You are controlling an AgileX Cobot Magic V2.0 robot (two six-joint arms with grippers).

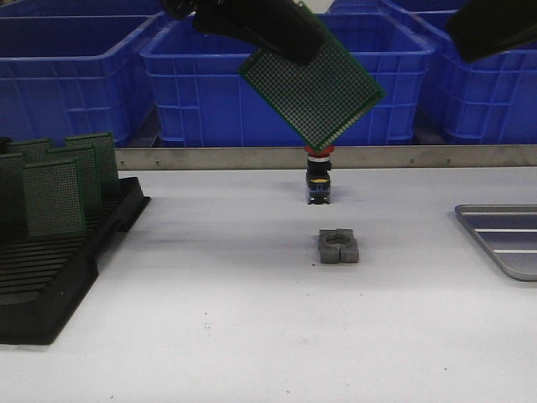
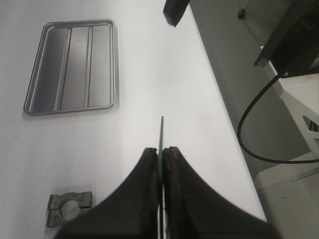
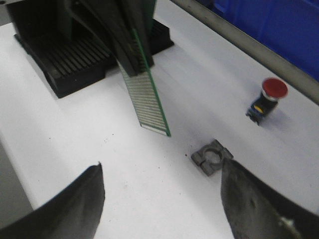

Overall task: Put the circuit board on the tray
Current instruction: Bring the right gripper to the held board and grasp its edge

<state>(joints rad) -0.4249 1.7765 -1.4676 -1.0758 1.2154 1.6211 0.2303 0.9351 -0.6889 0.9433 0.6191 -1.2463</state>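
Aloft: circuit board [image 1: 315, 92] in left pincer [image 2: 161, 160]

Ribbed silver-grey metal tray [image 2: 71, 65], matt white table [image 1: 252, 336]

No readable text, labels or numbers anywhere.

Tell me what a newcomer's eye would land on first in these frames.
The green circuit board held in mid-air, tilted like a diamond, by the left gripper above the middle of the white table. Directly below it lie a small grey clamp block and, behind that, a red-capped push button. The silver tray sits empty at the far right edge, and a black slotted rack with more boards stands on the left.
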